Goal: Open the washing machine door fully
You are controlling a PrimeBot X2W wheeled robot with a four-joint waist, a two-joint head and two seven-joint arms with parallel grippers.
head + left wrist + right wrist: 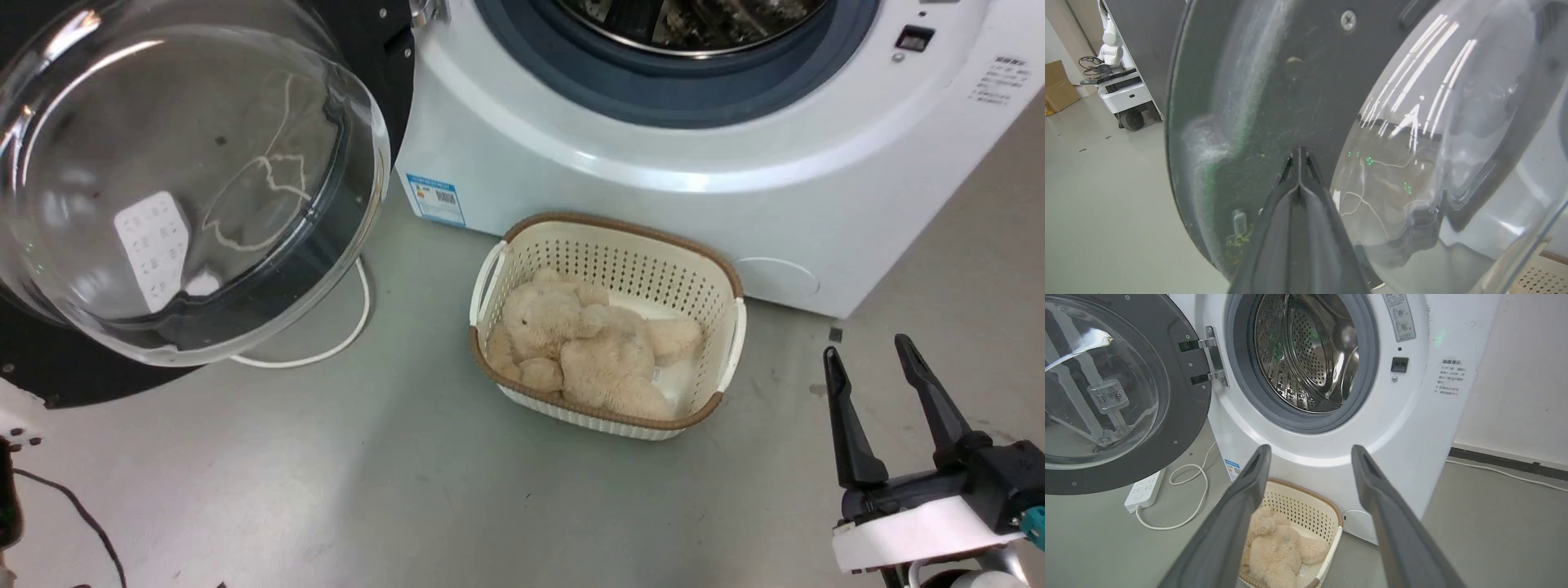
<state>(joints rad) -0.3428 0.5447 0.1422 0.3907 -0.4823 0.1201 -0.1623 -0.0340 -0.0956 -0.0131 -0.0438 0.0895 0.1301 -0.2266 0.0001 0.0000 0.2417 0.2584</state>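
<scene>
- The left gripper is holding its two long dark fingers pressed together (no gap is showing between them). Their tips seem to be touching the door's inner face, on the black rim just beside the glass.
- The large round washing machine door, with a glossy black rim and a clear domed glass centre, is standing straight ahead of that gripper, so the left arm is by far the nearer.
- The right gripper is hovering with its fingers spread apart and gripping nothing. It is well apart from the door, on the far side of a cream perforated plastic basket.
- Farther off, the door is hanging from a metal hinge at the left of the grey-ringed steel drum mouth. It is swung wide, with its dome bulging toward the robot.
- I am judging it nearly fully open, with any remaining swing leading leftward, away from the drum mouth.
</scene>
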